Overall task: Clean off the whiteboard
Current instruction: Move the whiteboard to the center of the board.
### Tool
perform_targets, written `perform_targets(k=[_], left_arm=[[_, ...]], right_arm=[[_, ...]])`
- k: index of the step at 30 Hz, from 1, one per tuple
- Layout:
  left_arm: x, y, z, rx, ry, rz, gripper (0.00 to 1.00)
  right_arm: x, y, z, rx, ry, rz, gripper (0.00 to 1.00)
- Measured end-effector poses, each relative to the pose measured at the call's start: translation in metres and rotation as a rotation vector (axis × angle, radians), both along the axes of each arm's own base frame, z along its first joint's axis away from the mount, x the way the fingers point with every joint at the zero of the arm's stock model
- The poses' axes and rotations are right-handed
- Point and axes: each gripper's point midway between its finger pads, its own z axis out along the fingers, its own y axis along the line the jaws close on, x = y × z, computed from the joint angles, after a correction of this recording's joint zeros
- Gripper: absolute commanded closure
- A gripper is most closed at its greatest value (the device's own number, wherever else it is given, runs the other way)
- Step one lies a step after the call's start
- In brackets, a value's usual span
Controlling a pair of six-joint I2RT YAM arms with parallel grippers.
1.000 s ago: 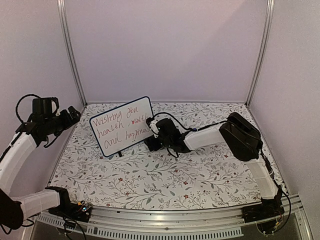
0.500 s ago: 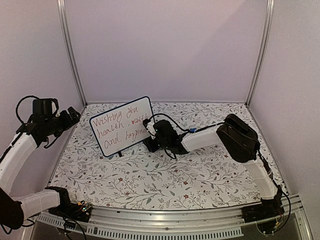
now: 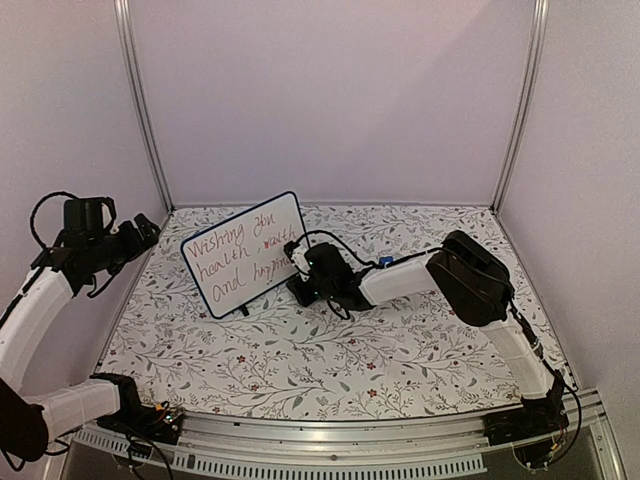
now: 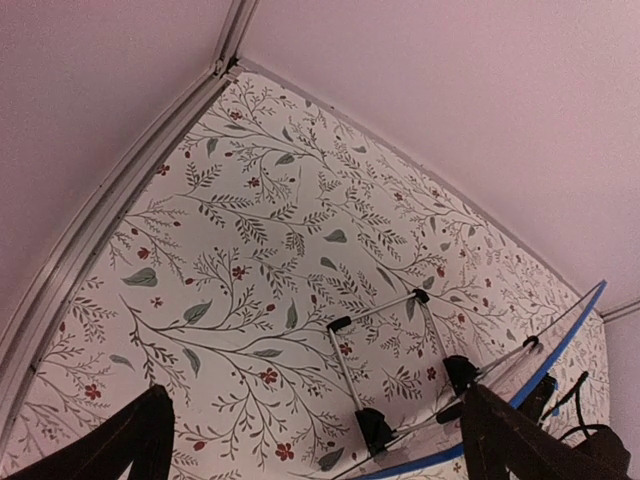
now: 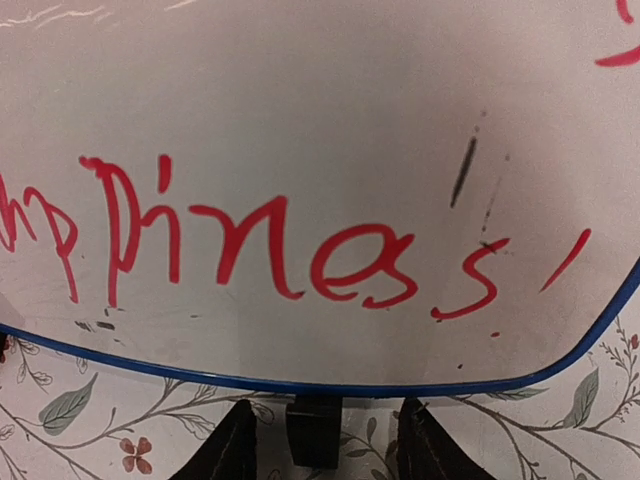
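The whiteboard (image 3: 245, 253) stands tilted on a wire stand at the back left, with red handwriting across its face. In the right wrist view the whiteboard (image 5: 300, 120) fills the frame, its blue bottom edge just ahead of the fingers. My right gripper (image 3: 300, 272) is low at the board's lower right corner. One black foot (image 5: 317, 432) sits between the fingers (image 5: 235, 448) of my right gripper (image 5: 325, 425), with gaps on both sides. My left gripper (image 3: 148, 230) hangs wide open at the far left, apart from the board. My left gripper (image 4: 315, 410) faces the board's back and stand (image 4: 385, 370).
The table (image 3: 330, 350) has a floral cover. Plain walls and metal posts (image 3: 140, 110) close it in at the back and sides. The right arm (image 3: 470, 275) stretches across the middle right of the table.
My right gripper has slid left toward the board's lower right corner. The left arm has stayed in place.
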Motion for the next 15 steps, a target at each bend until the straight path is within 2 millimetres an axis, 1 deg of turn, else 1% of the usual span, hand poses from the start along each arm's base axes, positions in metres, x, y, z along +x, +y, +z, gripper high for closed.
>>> perform_targets(k=[4, 7, 10, 12, 15], left_arm=[[-0.0003, 0.0013, 0.0007, 0.0, -0.002, 0.004, 0.0], [-0.0003, 0.002, 0.0008, 0.0, -0.003, 0.006, 0.0], [-0.0004, 0.0025, 0.0006, 0.0, -0.002, 0.008, 0.0], [-0.0006, 0.0027, 0.0013, 0.0, -0.005, 0.009, 0.0], [-0.001, 0.0027, 0.0024, 0.0, -0.008, 0.01, 0.0]], right_arm=[[-0.0009, 0.0012, 0.0001, -0.001, -0.002, 0.011, 0.59], [-0.0018, 0.0021, 0.0, -0.001, -0.001, 0.02, 0.65], [-0.0025, 0.0027, -0.0002, -0.003, -0.002, 0.027, 0.67], [-0.0027, 0.0029, -0.0003, -0.005, -0.003, 0.03, 0.74], [-0.0031, 0.0033, -0.0001, -0.007, -0.006, 0.036, 0.8]])
